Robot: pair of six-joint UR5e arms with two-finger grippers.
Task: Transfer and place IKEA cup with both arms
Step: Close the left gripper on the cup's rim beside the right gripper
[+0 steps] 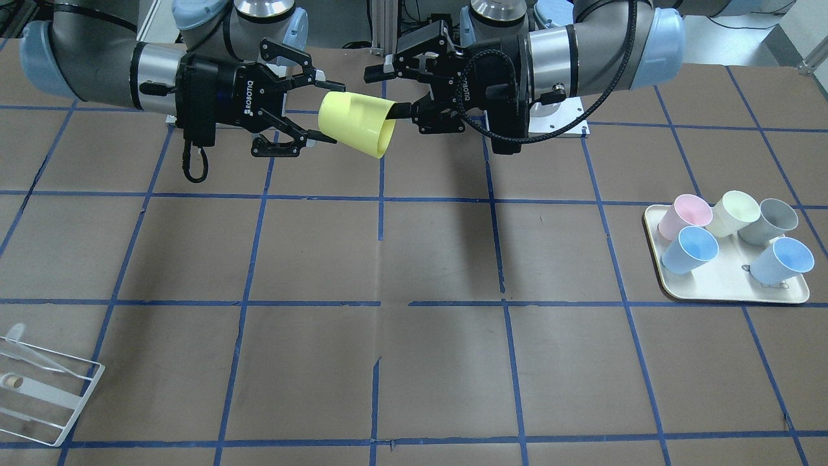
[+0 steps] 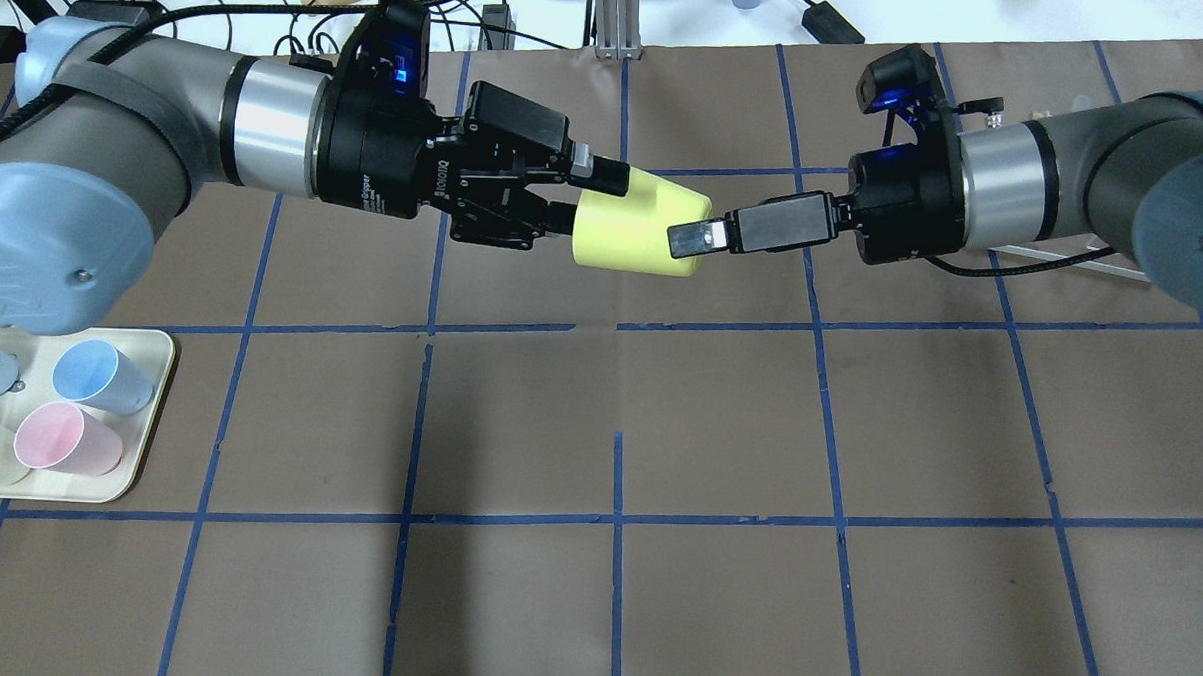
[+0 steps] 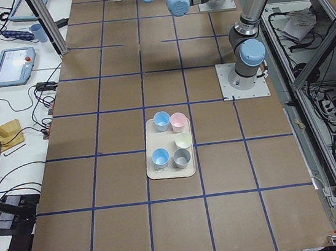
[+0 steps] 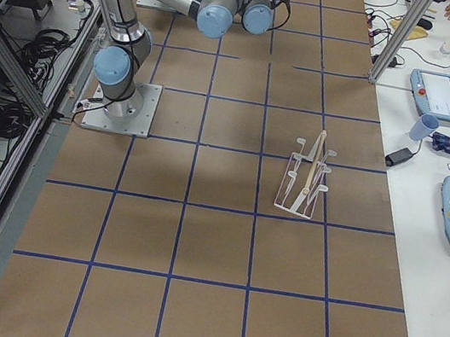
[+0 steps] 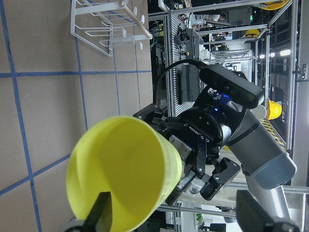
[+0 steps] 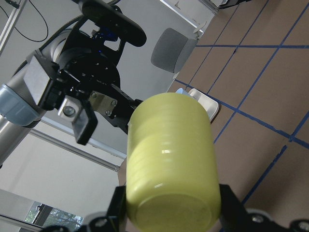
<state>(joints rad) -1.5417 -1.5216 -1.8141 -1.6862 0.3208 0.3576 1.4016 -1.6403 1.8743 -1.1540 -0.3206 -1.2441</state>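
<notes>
The lemon-yellow IKEA cup (image 1: 356, 123) (image 2: 635, 229) hangs on its side in the air over the back middle of the table, between both arms. My right gripper (image 1: 334, 111) (image 2: 690, 239) is shut on the cup's narrow base, and in the right wrist view its fingers (image 6: 226, 205) hug the base (image 6: 169, 159). My left gripper (image 1: 383, 90) (image 2: 596, 198) stands open at the wide rim. One finger (image 5: 100, 215) reaches inside the cup's mouth (image 5: 120, 174), while the other is well clear of the wall.
A cream tray (image 1: 731, 288) (image 2: 150, 362) (image 3: 171, 173) on my left side holds pink, pale cream, grey and two light blue cups. A white wire rack (image 1: 39, 395) (image 4: 305, 182) stands on my right side near the operators' edge.
</notes>
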